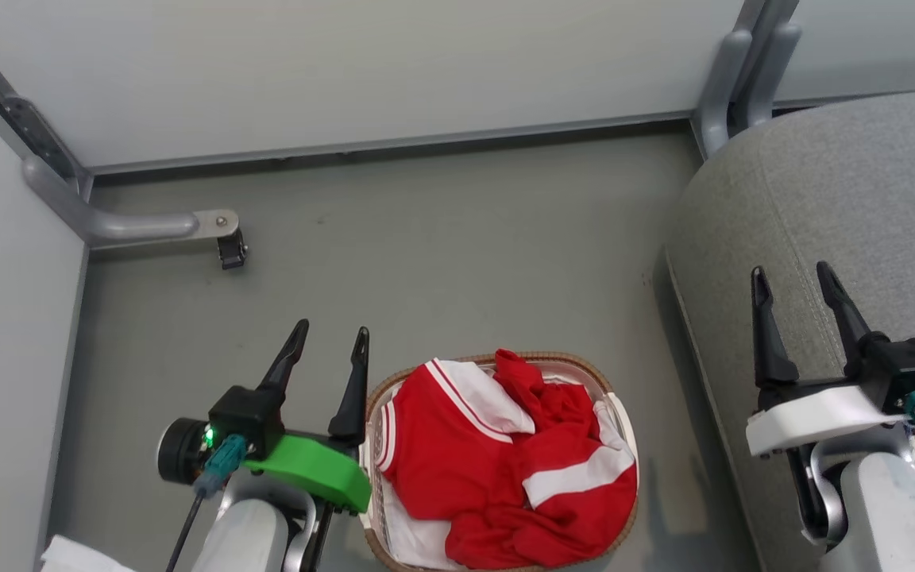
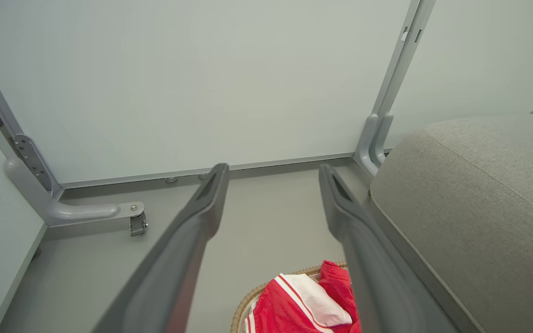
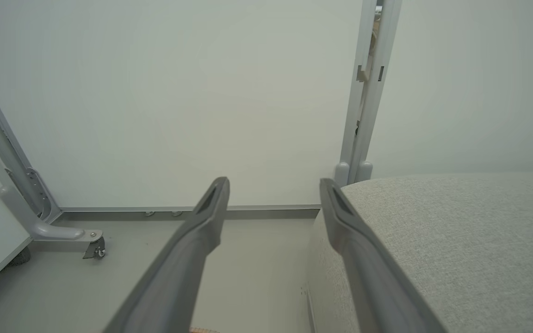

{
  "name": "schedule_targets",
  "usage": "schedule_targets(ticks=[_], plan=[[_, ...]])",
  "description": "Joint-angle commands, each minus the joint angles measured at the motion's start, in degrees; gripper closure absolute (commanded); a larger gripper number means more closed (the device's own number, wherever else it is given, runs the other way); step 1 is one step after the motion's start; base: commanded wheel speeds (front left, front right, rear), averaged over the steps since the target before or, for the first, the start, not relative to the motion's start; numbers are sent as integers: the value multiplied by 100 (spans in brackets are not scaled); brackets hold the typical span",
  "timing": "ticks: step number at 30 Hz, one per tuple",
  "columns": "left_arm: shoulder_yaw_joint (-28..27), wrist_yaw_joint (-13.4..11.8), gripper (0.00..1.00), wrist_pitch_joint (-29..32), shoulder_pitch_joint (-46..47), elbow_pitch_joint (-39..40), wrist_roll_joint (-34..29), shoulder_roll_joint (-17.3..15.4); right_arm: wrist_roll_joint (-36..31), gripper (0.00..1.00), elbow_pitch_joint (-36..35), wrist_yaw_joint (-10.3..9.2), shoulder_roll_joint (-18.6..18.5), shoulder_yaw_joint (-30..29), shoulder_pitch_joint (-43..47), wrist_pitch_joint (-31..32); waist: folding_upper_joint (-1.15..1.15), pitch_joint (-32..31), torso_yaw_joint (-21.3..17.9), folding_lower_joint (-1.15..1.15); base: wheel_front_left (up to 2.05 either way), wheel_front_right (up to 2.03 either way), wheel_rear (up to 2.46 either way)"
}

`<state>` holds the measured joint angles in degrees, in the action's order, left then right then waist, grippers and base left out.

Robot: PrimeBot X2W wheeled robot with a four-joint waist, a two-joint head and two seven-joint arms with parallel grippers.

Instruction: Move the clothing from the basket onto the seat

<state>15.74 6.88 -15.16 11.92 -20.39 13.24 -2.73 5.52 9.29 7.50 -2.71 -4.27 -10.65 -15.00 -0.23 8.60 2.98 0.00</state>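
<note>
L claw (image 1: 331,328) & R claw (image 1: 790,269) both spread wide (nothing held), aimed fwd.

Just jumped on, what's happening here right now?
Nothing is being handled at this moment. The red and white clothing lies bunched in the basket, which stands on the floor beside the grey seat. The left gripper is open and empty just left of the basket. The right gripper is also open and empty, over by the seat. No grab has been made yet.
</note>
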Motion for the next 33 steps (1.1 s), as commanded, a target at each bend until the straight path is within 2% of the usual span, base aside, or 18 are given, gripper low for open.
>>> schedule_targets(ticks=[1, 9, 18, 26, 33], plan=[[93, 16, 0, 1, 208, -81, 81, -28, -67, 0, -87, -2, -31, -49, -125, -28, 23, 517, -46, 0, 0, 0, 0], [1266, 58, 0, 2, 1513, -796, 207, -29, -143, 0, -793, -3, -29, -504, -510, -28, 23, 1598, -130, 0, 0, 0, 0], [2872, 66, 0, 1, 2744, -2081, 360, -32, -44, 0, -1446, -3, -27, -691, -826, -28, 23, 2657, -391, 0, 0, 0, 0], [4118, 67, 0, 21, 3263, -2699, 881, -33, 79, 0, -1769, -3, -25, -560, -1224, -28, 23, 3522, -644, 0, 0, 0, 0], [4805, 67, 0, 121, 3607, -3112, 1168, -33, 152, 0, -1940, -3, -25, -376, -1459, -28, 23, 4071, -842, 0, 0, 0, 0]])
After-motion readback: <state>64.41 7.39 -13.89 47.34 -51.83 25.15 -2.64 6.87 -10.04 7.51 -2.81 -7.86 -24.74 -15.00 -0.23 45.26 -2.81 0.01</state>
